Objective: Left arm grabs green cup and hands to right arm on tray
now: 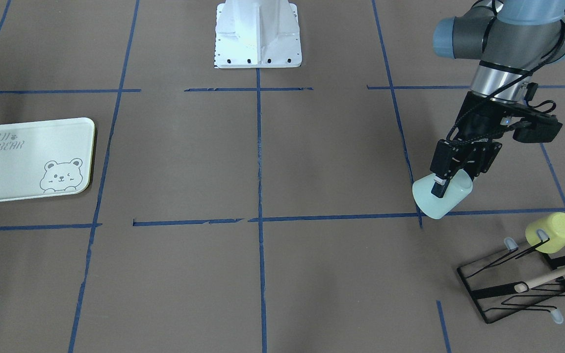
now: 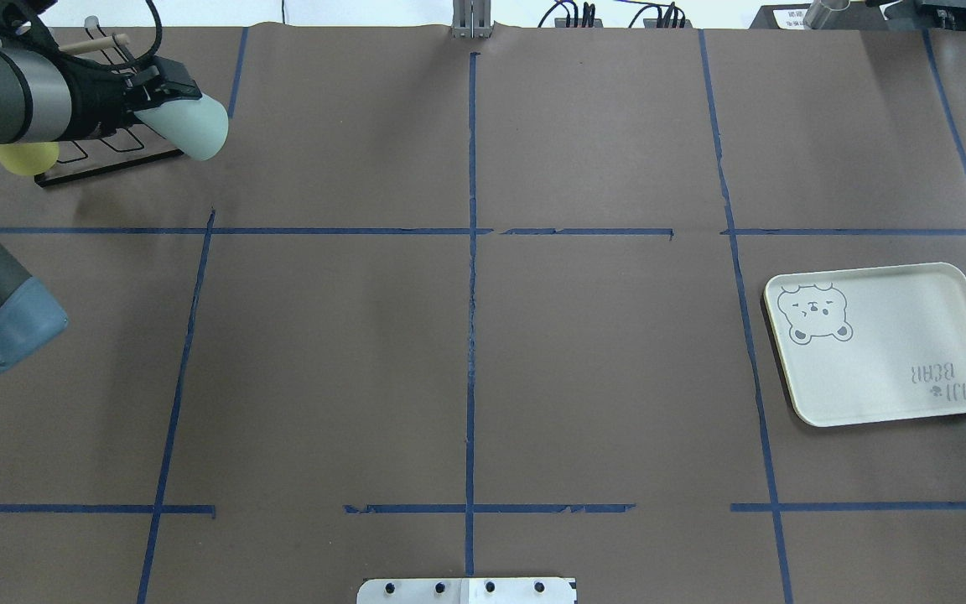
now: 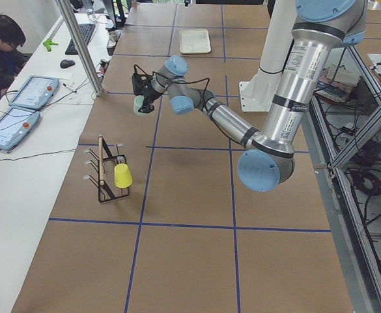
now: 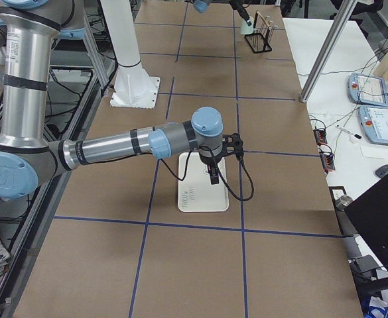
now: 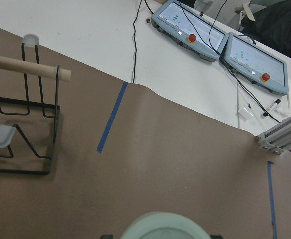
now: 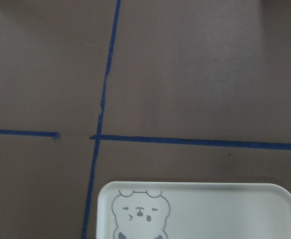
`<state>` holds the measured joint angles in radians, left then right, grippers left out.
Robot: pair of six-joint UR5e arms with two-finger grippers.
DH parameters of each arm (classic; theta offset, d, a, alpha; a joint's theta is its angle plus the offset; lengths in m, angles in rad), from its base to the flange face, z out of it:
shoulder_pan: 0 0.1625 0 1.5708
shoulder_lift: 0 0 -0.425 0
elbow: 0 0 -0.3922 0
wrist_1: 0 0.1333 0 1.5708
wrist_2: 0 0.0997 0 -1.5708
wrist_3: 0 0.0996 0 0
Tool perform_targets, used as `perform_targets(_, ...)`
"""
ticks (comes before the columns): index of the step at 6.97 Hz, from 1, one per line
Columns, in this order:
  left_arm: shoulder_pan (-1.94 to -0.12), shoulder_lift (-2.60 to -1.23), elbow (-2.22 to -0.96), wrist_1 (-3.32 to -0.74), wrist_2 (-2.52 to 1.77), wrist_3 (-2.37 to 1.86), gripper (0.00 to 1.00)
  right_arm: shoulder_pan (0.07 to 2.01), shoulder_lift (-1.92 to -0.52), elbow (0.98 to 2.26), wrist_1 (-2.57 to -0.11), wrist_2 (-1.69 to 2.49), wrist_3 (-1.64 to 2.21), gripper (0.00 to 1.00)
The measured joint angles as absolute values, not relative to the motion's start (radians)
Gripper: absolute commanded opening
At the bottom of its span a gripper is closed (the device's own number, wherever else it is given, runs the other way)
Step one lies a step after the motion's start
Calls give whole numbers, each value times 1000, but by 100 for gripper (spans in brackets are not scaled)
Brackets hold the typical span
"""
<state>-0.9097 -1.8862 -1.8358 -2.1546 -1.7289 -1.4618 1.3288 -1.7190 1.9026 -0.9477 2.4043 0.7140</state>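
My left gripper (image 1: 454, 182) is shut on the green cup (image 1: 442, 198), a pale mint tumbler held tilted on its side above the table. In the overhead view the left gripper (image 2: 166, 91) holds the green cup (image 2: 198, 126) at the far left, beside the rack. The cup's base shows at the bottom of the left wrist view (image 5: 165, 228). The tray (image 2: 894, 335) with the bear drawing lies empty on the right side of the table. My right gripper (image 4: 212, 177) hangs over the tray (image 4: 203, 195); it is open.
A black wire rack (image 1: 513, 291) with a wooden rod stands just past the left gripper. A yellow-green cup (image 1: 552, 233) hangs on it. The robot's white base (image 1: 258, 34) stands at the middle of the near edge. Blue tape lines cross the brown table.
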Motion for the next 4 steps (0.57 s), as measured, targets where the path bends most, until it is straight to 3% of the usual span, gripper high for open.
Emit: perform_targets(4,-805,-1927,-1848,-2343,-1731,-1784,47,1043,-1645,1871,-407,2124,1377,100)
